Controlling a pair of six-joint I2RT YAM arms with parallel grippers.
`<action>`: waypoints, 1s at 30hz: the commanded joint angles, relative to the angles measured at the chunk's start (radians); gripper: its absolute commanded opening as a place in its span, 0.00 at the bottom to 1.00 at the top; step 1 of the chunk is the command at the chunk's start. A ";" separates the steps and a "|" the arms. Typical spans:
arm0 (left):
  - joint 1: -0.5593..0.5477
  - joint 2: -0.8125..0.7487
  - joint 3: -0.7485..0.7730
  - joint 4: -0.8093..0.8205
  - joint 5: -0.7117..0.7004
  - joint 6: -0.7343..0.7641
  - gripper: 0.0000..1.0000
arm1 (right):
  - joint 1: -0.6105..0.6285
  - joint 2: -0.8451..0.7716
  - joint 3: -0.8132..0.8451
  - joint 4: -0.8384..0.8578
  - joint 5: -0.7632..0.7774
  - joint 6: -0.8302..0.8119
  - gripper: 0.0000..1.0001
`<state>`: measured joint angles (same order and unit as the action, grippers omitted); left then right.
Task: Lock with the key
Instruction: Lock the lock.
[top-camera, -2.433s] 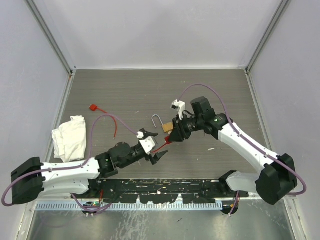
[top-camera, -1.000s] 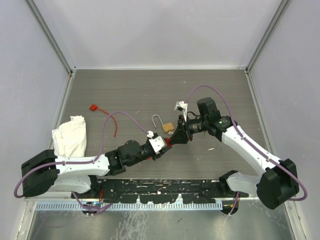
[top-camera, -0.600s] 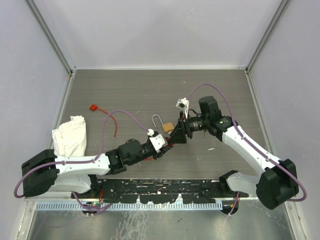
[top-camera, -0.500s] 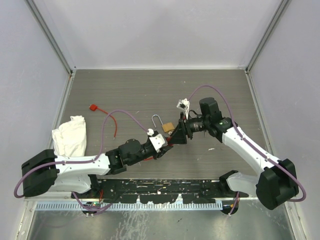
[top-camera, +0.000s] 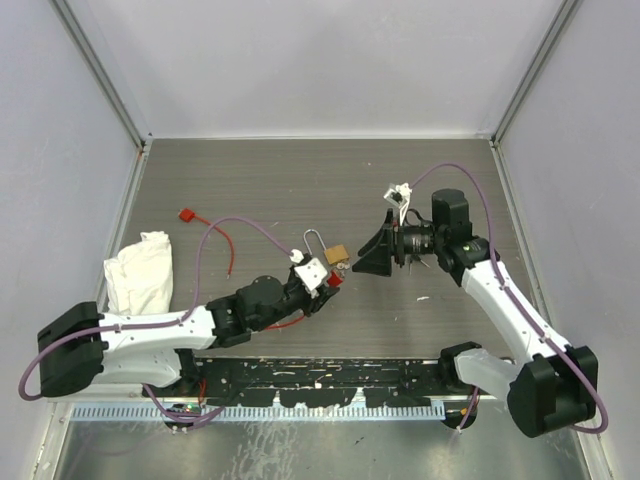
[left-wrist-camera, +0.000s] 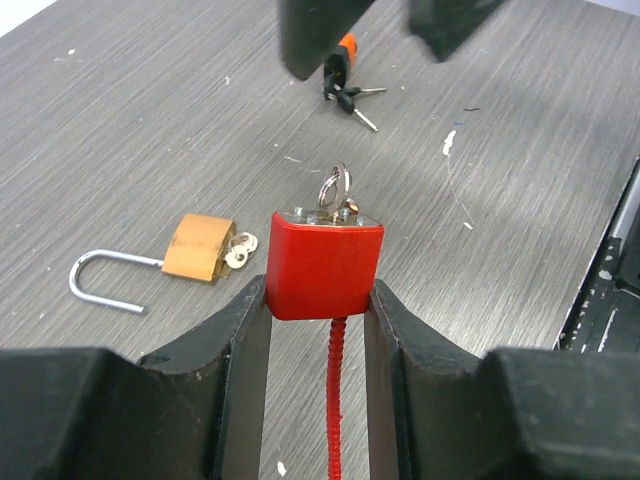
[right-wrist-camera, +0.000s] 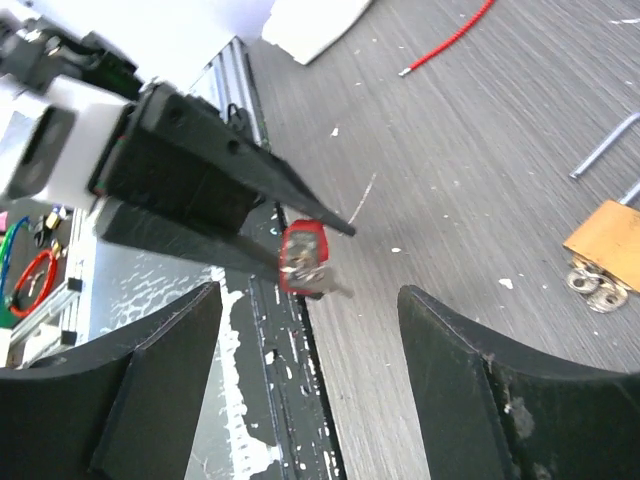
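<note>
- Your left hand (left-wrist-camera: 318, 290) is pinching the red padlock (left-wrist-camera: 325, 262), one finger flat on each side of it.
- The left wrist view gives you the detail. A silver key (left-wrist-camera: 335, 190) with a ring head stands in the far end of that lock, and a red cable (left-wrist-camera: 335, 400) comes out of its near end between the fingers.
- Farther out in that same view is the key bunch (left-wrist-camera: 345, 90), with dark heads, thin blades and an orange tag. It lies on the desk (left-wrist-camera: 540, 190), well apart from the red lock, just below two dark fingertips at the top edge.
- Your right hand (right-wrist-camera: 310, 290) is spread wide with nothing between its fingers.
- The right wrist view looks straight at the left hand's black fingers. The red lock is caught at their tips and the silver key pokes out toward the camera. The key bunch does not show from here.
- A brass padlock (left-wrist-camera: 200, 247) lies flat on the desk with its shackle swung open and its own small keys at its base. The left wrist view sees all of it; the right wrist view catches only its body and part of the shackle at the right edge.
- From the top view your two hands face each other mid-desk, near but not touching.
- That view also shows a white cloth (top-camera: 140, 272) by the left wall and a small red tag (top-camera: 186, 214) beyond it.
- The keys are small but can just be made out from up there.
</note>
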<state>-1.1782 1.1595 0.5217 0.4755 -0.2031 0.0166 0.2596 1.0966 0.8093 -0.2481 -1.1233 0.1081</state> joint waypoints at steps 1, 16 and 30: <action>0.000 -0.050 0.078 -0.050 -0.092 -0.059 0.03 | 0.005 -0.065 -0.010 -0.001 -0.084 -0.005 0.76; 0.000 -0.005 0.194 -0.113 -0.131 -0.142 0.03 | 0.090 -0.001 -0.150 0.347 -0.003 0.330 0.58; 0.000 0.048 0.238 -0.108 -0.133 -0.185 0.03 | 0.119 0.051 -0.159 0.545 0.032 0.498 0.55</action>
<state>-1.1782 1.2045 0.6926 0.3088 -0.3187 -0.1349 0.3660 1.1400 0.6430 0.2054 -1.1141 0.5663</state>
